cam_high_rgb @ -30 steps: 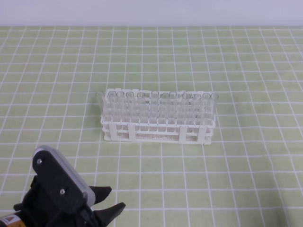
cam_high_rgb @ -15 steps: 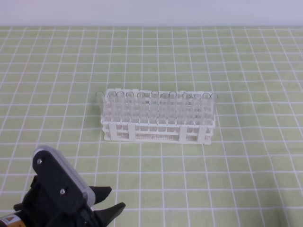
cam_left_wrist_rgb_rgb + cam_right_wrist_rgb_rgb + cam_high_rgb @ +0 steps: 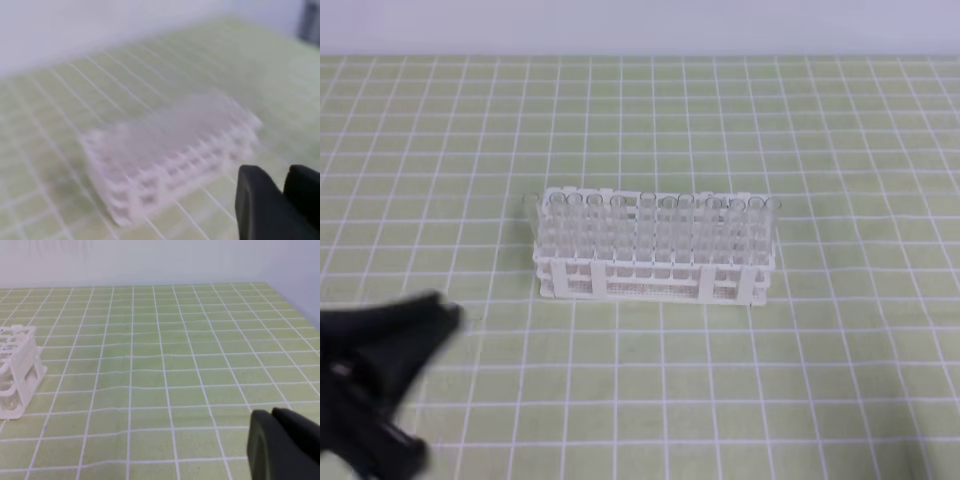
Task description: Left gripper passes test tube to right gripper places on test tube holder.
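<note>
The biggest change is the left gripper [image 3: 380, 370]: a second ago it sat still at the lower left of the exterior view with its grey ribbed cover plate plain to see, and now it is a dark motion-blurred smear that has swung up and to the left, well apart from the rack. In its own wrist view two black fingertips [image 3: 260, 210] show with a narrow gap between them and nothing in that gap, but blur keeps me from saying whether they are parted or closing, so I cannot tell their state. I judge that the arm has only just set off away from the tubes and that no pickup, handover or placing is under way. The green gridded table mat [image 3: 820, 380] looks unchanged. The one test tube holder [image 3: 655, 268] stands where it stood, a white lattice rack in the middle of the mat. It holds a row of clear test tubes [image 3: 620, 225], roughly ten rims across, though the exact count and which tube is meant I cannot tell. One right gripper [image 3: 280, 445] shows only at the lower right corner of its wrist view, fingers together and empty, near no tube.
</note>
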Controlling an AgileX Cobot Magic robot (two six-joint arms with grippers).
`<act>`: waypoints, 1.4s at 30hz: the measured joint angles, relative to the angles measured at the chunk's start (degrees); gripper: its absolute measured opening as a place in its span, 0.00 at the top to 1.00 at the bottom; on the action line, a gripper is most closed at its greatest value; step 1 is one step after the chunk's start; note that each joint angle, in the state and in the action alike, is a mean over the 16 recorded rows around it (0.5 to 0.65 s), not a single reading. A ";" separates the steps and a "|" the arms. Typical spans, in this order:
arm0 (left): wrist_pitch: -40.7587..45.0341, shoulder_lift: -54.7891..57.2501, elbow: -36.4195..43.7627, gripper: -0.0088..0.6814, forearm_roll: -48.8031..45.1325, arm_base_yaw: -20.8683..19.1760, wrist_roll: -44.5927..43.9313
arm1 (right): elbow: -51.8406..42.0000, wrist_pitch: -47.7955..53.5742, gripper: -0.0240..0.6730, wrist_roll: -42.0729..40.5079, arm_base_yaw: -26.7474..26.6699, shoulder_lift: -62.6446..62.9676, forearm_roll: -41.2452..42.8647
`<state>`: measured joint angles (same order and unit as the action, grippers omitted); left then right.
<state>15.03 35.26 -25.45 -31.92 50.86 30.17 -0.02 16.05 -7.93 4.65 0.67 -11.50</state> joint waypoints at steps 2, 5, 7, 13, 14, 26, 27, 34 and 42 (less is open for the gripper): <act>-0.70 -3.35 0.00 0.85 0.61 -4.18 0.01 | 0.00 -0.01 0.99 0.00 0.00 0.00 0.00; -1.48 -8.23 -0.01 0.89 2.17 -10.71 0.01 | 0.00 -0.01 0.99 0.00 0.00 0.00 0.00; -1.84 -11.33 -0.01 0.91 3.36 -14.97 0.03 | 0.00 -0.01 0.99 0.00 0.00 0.00 0.00; -3.21 -19.89 0.16 0.97 8.74 -28.02 -0.41 | 0.00 -0.01 0.99 0.00 0.00 0.00 0.00; -3.52 -20.92 0.31 0.98 9.90 -29.77 -0.71 | 0.00 -0.01 0.99 0.00 0.00 0.00 0.00; -18.94 -30.59 11.19 0.99 28.62 -43.99 -12.47 | 0.00 -0.01 0.99 0.00 0.00 -0.01 -0.04; -20.00 -31.19 12.57 0.99 29.86 -44.60 -13.65 | 0.00 -0.01 0.99 0.00 0.00 -0.02 -0.05; -19.96 -33.96 20.81 0.99 32.63 -46.22 -18.50 | 0.00 -0.01 0.99 0.00 0.00 -0.07 -0.10; -8.55 -34.86 24.57 0.99 28.71 -46.10 -19.95 | 0.00 -0.01 0.99 0.00 0.00 -0.11 -0.12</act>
<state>6.48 0.40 -0.88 -3.20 4.76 10.22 -0.02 16.05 -7.93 4.65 0.56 -11.61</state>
